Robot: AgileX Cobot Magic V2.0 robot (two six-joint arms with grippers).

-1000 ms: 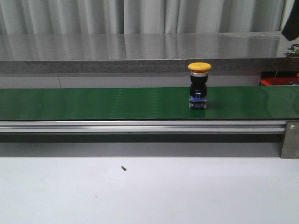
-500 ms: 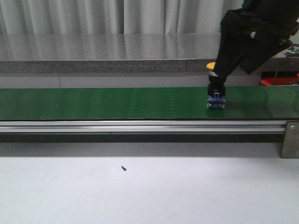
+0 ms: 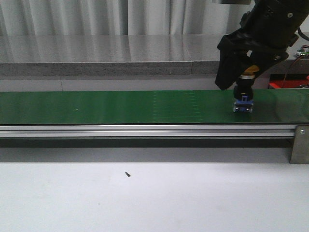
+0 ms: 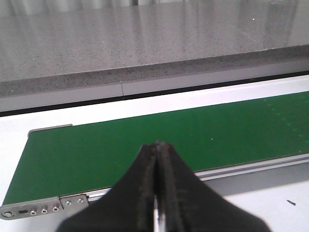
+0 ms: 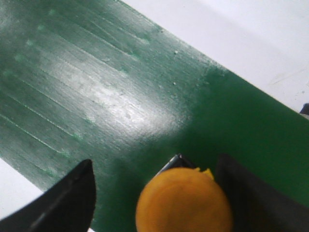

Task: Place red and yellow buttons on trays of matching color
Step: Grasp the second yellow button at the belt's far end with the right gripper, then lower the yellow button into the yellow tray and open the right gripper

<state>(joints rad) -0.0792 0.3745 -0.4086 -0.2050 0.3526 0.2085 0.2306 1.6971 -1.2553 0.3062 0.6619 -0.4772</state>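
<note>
A yellow button [image 3: 243, 94] with a black body and blue base stands upright on the green conveyor belt [image 3: 120, 106] toward its right end. My right gripper [image 3: 241, 72] has come down over it and is open, its fingers either side of the yellow cap [image 5: 183, 200]; one finger [image 5: 72, 198] stands well off, the other [image 5: 241, 188] is close against the cap. My left gripper [image 4: 158, 145] is shut on nothing and hangs over the near edge of the belt's left end. No red button and no trays are in view.
A grey stone-like ledge [image 3: 96, 53] runs behind the belt. The belt's metal rail [image 3: 145, 130] and an end bracket [image 3: 299, 145] lie in front. A red object [image 3: 285, 84] sits at the far right behind the belt. A small dark speck [image 3: 127, 174] lies on the white table.
The yellow button has ridden the belt rightward. My right arm came in from the upper right and lowered over the button, moving left to meet it.
</note>
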